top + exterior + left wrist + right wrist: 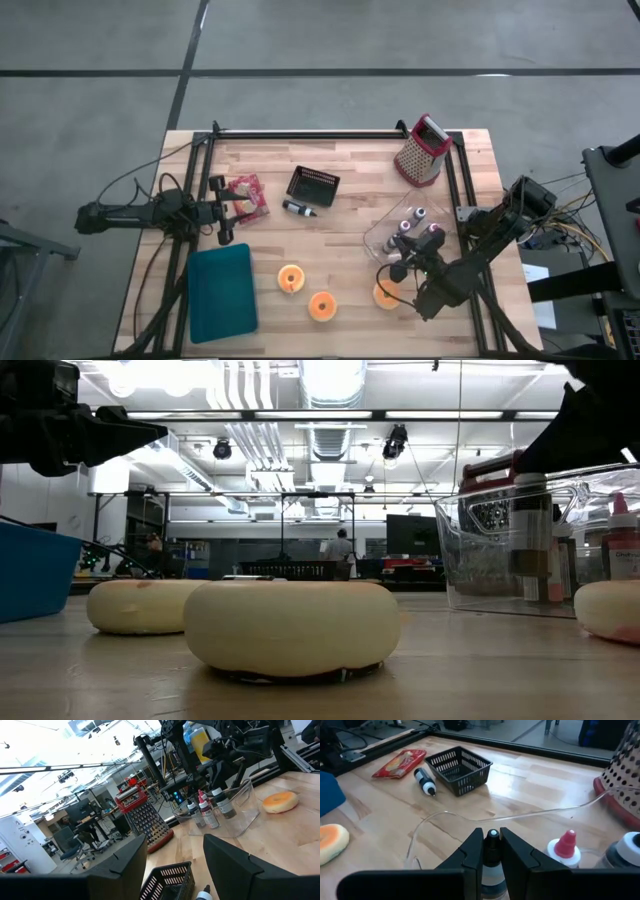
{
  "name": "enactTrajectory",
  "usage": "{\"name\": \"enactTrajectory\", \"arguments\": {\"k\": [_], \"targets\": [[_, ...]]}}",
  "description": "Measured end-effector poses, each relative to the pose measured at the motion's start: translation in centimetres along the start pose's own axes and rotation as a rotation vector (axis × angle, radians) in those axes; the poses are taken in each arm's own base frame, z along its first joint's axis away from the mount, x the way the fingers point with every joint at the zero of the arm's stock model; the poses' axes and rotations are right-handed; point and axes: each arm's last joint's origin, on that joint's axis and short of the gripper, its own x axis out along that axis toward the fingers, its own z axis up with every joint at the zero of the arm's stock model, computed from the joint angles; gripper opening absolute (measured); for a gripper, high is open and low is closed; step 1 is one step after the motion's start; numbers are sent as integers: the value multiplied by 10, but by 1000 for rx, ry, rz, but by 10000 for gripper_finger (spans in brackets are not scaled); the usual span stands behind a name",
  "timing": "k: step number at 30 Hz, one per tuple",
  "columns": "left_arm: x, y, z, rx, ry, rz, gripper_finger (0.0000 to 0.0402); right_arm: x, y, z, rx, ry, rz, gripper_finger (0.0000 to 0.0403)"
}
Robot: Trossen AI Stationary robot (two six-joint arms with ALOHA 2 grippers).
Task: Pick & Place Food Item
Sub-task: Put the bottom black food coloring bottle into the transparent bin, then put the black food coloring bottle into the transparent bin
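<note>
Three orange-topped donuts lie on the wooden table: one [290, 278], one [322, 305] and one [386, 295] beside a clear plastic container [385, 228] holding small bottles [420, 214]. My right gripper [403, 260] is at the container's near edge, shut on a black-capped bottle [492, 870]. My left gripper [228, 210] is open and empty at the table's left, beside a red snack packet [247, 195]. Its fingers show wide apart in the left wrist view [175, 870]. My right gripper pinches the bottle's black cap and neck [492, 840] between its two fingers, one on each side. The bottle stands upright between them. Its base is hidden below the fingers, so I cannot tell whether it is lifted.
A teal tray [222, 290] lies at the near left. A black mesh basket [313, 185] and a lying bottle [300, 209] are at mid table. A red-edged box grater [422, 152] stands at the far right. A black frame [330, 133] borders the table.
</note>
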Motion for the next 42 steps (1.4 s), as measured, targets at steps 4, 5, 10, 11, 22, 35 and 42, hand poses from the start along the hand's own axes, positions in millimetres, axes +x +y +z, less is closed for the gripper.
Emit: {"name": "enactTrajectory", "arguments": {"k": [4, 5, 10, 11, 22, 35, 42], "targets": [[0, 0, 0, 0, 0, 0, 200, 3, 2, 0, -7, 4, -4, 44], [0, 0, 0, 0, 0, 0, 200, 4, 2, 0, -9, 11, -9, 44], [0, 0, 0, 0, 0, 0, 200, 8, 8, 2, -16, 127, -66, 44], [0, 0, 0, 0, 0, 0, 200, 9, 9, 3, -20, 135, -66, 44], [0, 0, 0, 0, 0, 0, 200, 12, 11, 0, -11, 144, -53, 44], [0, 0, 0, 0, 0, 0, 200, 15, 9, -6, 32, 137, -41, 68], [0, 0, 0, 0, 0, 0, 200, 15, 9, -6, 35, 136, -40, 116]]}}
